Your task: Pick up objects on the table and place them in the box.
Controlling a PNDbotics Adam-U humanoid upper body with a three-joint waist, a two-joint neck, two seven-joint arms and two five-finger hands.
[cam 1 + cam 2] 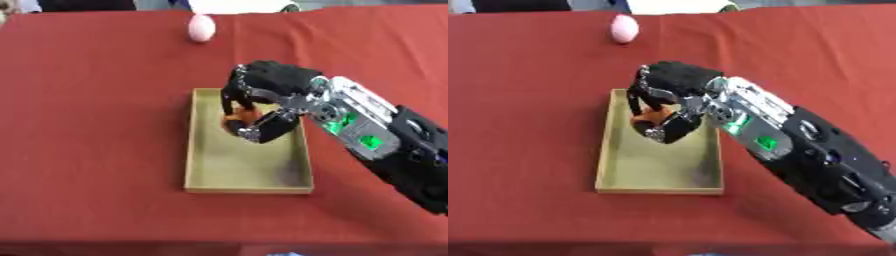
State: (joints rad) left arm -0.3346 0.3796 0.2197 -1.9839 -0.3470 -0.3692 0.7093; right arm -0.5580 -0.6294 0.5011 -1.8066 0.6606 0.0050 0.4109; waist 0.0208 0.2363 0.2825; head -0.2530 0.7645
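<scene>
Left eye view: a small orange object (241, 116) is gripped by the curled black right hand (267, 97) over the shallow tan cardboard box (201, 186); a pink egg-shaped object (201, 28) is seen at twelve o'clock near the red-clothed table (87, 125) edge.

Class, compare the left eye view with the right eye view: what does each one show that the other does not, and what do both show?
Only the left eye view: nothing of its own that I can make out.
Only the right eye view: more of the black right arm toward the lower right corner.
Both: the robot's right hand, fingers curled round a small orange object, over the shallow tan rectangular box, a pale pink egg-shaped object at the far edge, and the red tablecloth. No left hand shows.
</scene>
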